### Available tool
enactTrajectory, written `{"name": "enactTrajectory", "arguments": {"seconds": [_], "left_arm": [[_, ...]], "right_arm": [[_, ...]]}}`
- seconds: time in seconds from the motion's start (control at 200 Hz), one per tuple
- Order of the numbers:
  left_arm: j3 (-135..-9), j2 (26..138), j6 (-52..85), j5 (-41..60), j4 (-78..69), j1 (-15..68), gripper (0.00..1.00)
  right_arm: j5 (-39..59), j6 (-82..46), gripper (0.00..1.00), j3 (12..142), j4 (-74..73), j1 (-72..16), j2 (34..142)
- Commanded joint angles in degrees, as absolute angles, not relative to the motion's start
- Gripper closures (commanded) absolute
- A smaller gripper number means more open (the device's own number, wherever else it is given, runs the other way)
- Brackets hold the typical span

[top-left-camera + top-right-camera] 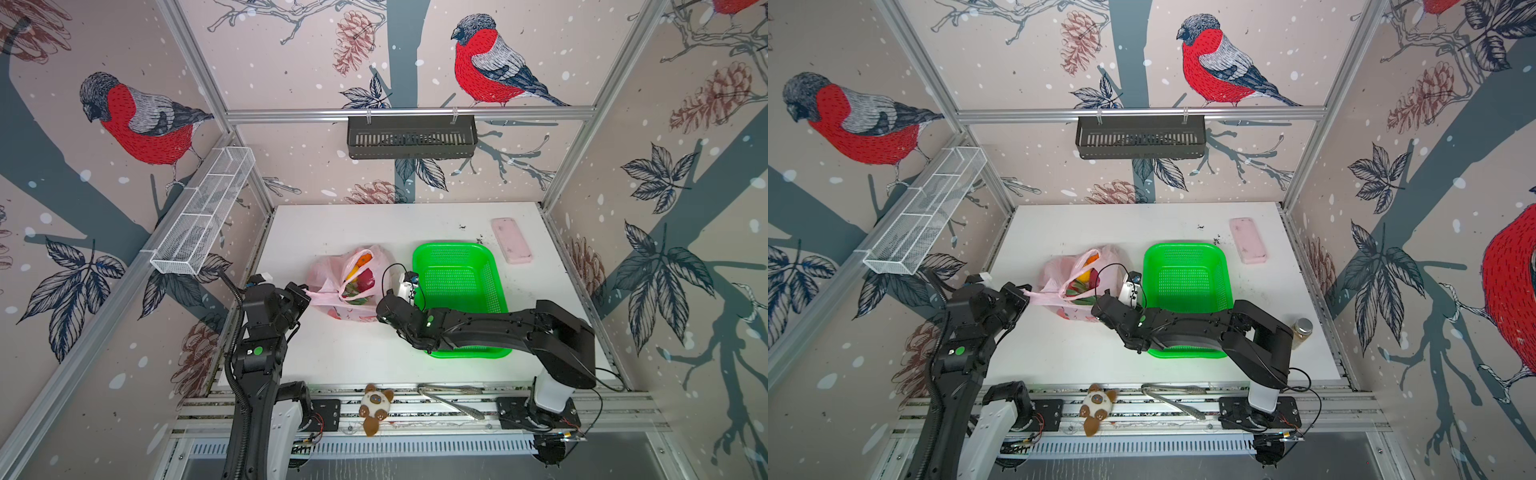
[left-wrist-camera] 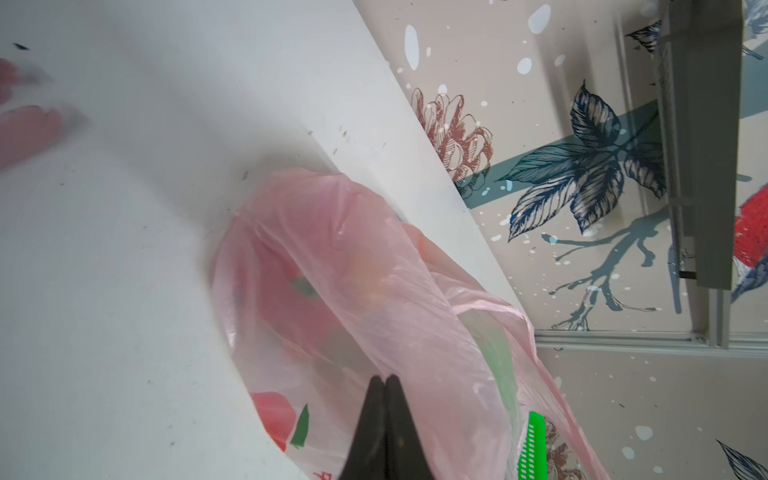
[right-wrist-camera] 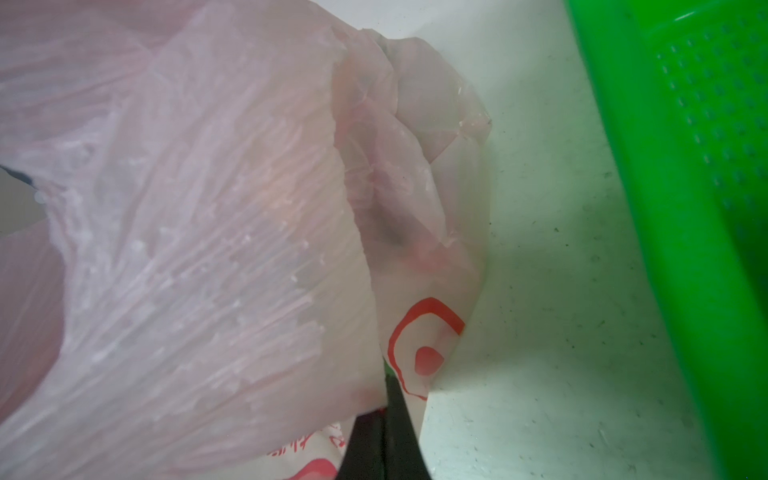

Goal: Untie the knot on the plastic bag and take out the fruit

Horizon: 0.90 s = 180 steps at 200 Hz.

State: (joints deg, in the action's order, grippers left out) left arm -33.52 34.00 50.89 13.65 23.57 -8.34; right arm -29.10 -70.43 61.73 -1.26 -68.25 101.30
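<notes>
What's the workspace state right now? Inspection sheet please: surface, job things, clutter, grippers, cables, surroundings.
Surface: white table, dark specks near the back.
Job's things: plastic bag lying mid-table, mouth gaping; fruit inside; knot not made out.
Clutter: empty green basket beside the bag; pink slab; jar; plush toy and tongs on the front rail.
Grippers: left gripper jaws shut on a bag handle; right gripper jaws shut on the bag's film.
Cables: right wrist cable loops free near the bag.
Surroundings: wire shelf, black rack, bird-print walls.

Pink plastic bag (image 1: 322, 272) with red prints, green basket (image 1: 457, 282)
</notes>
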Motion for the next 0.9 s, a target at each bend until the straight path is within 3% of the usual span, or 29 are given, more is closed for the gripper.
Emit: {"name": "enactTrajectory", "arguments": {"seconds": [0.0, 0.265, 0.64, 0.896], "left_arm": [[-33.19, 32.03, 52.12, 5.68, 25.53, -8.35, 1.0], [-30.54, 28.04, 52.73, 5.49, 23.89, -8.26, 1.0], [-30.21, 27.25, 51.46, 6.1, 23.1, -6.86, 1.0], [-29.79, 27.03, 51.38, 6.59, 21.68, -6.17, 1.0]], "right_arm": [[-31.39, -71.2, 0.96, 60.48, -0.72, -68.33, 101.99], [-30.26, -68.84, 0.9, 61.14, -1.77, -68.47, 101.98], [-36.23, -62.14, 0.57, 67.88, 5.3, -71.99, 98.49], [-44.57, -57.61, 0.44, 74.3, 12.24, -76.72, 96.01]]}}
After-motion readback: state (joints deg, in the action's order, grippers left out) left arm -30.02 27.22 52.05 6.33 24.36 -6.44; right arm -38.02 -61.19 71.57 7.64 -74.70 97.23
